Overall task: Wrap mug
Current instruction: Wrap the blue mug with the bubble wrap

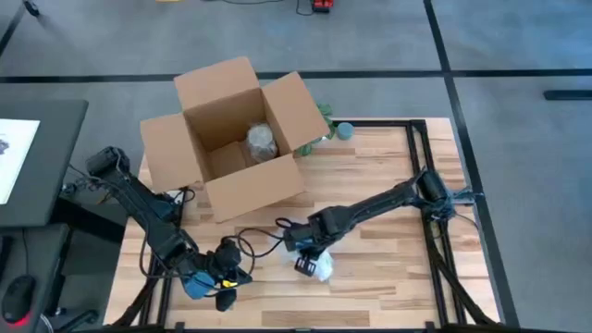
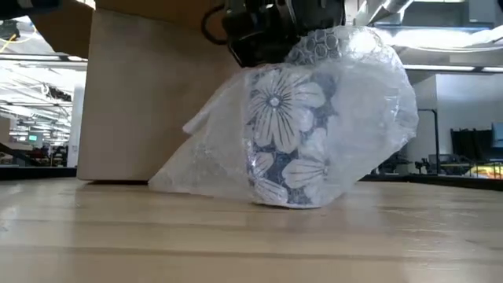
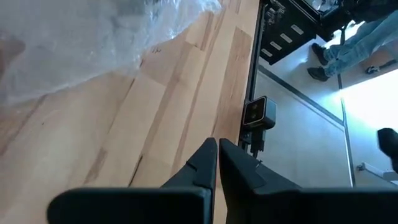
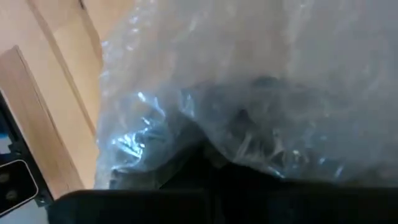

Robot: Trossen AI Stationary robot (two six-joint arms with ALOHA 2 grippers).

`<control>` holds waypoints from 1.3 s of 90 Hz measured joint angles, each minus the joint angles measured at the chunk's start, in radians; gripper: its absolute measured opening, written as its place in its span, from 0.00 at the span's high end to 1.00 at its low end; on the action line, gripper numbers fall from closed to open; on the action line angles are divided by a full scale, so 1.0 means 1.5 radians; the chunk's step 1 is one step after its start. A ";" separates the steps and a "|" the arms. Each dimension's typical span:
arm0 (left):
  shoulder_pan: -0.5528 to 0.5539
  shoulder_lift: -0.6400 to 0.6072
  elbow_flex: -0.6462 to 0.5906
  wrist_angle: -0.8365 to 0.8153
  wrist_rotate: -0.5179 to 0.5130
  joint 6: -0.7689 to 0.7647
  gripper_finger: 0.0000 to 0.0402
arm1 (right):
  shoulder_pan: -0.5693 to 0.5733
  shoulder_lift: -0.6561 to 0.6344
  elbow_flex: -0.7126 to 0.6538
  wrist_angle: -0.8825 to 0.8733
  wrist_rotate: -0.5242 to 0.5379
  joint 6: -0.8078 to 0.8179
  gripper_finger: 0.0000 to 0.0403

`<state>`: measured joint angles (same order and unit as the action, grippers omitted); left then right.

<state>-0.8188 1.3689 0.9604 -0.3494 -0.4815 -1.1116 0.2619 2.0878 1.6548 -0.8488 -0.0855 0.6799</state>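
Near the front edge of the wooden table (image 1: pixel 370 176), in front of the open cardboard box (image 1: pixel 231 139), stands the mug (image 2: pixel 287 141), upright on its base and draped in clear bubble wrap (image 2: pixel 357 102). Its white flower pattern on a blue ground shows through the plastic in the low view. The wrap bunches over the mug's top and trails out onto the table on the side toward the box, where it lies flat against the wood.

The right gripper (image 1: pixel 313 257) reaches from the far right side of the table to the mug and sits on top of it, pressed into the wrap; its own wrist view is filled with crumpled plastic, and whether its fingers are clenched on the wrap or released cannot be told.

The left gripper (image 1: pixel 220 277) waits at the front left of the table, in front of the box and apart from the mug, its fingers (image 3: pixel 205 163) pressed together on nothing.

Inside the box lies a bundle (image 1: pixel 261 141) wrapped in the same clear plastic. Behind the box's right flap sits a small blue-grey ball (image 1: pixel 344 130)
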 joint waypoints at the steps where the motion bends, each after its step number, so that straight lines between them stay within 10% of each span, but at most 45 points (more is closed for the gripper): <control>1: 0.000 0.000 0.000 0.000 0.000 0.000 1.00 | 0.000 -0.001 0.004 -0.006 0.000 0.000 1.00; 49: 0.000 0.000 0.000 0.001 -0.002 0.000 1.00 | 0.065 -0.025 0.237 -0.218 0.001 -0.058 1.00; 117: 0.005 0.000 0.000 0.016 -0.015 0.005 1.00 | 0.004 0.031 -0.001 0.029 -0.006 -0.070 1.00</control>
<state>-0.8109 1.3689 0.9604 -0.3248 -0.5037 -1.1042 0.2673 2.1351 1.6535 -0.8049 -0.0944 0.5755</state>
